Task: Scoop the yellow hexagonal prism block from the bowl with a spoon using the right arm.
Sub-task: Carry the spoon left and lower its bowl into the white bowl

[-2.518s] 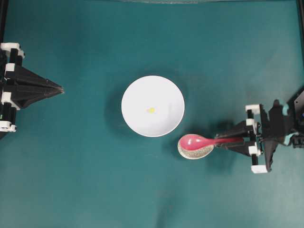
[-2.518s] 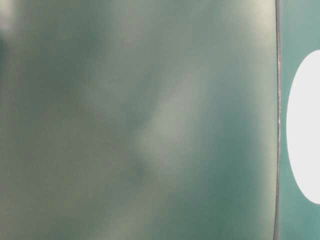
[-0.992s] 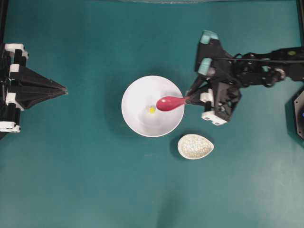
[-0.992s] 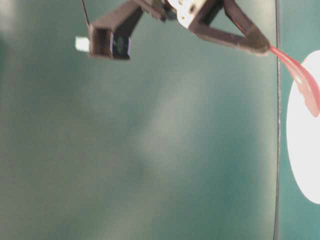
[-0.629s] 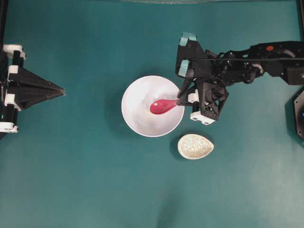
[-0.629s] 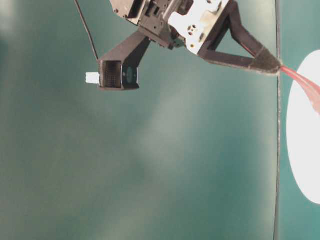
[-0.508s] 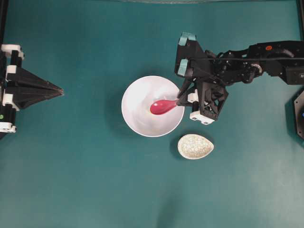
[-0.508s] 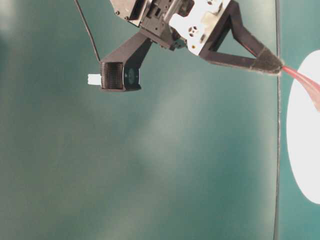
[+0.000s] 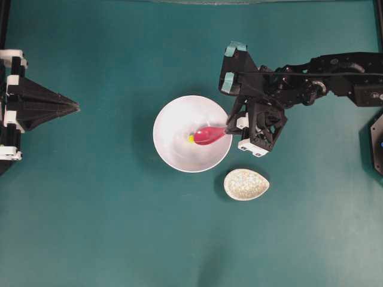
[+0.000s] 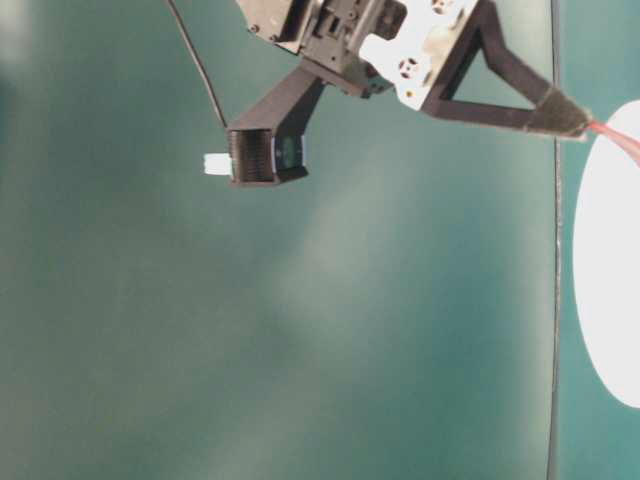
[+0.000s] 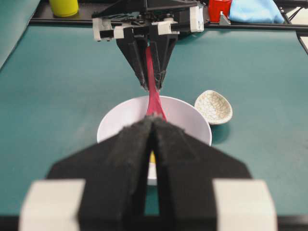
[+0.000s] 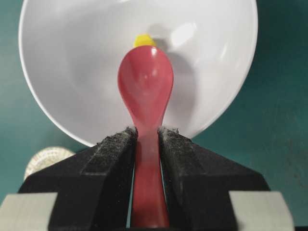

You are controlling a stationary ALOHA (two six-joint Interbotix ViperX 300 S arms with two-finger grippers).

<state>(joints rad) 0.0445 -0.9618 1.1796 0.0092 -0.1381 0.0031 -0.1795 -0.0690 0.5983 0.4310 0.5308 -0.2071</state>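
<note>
Glossy pink-red spoon [image 12: 146, 86], oval scoop

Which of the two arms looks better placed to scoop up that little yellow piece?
The right. Its right gripper already clamps the spoon, whose tip sits beside the yellow block inside the bowl. The left gripper sits shut and empty, far off.

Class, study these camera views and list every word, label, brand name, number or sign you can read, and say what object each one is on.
No readable text shows in any view.
The bowl, spoon, yellow block and speckled dish are all unmarked.
The yellow container, red cup and blue cloth at the table's far edge show no lettering.
</note>
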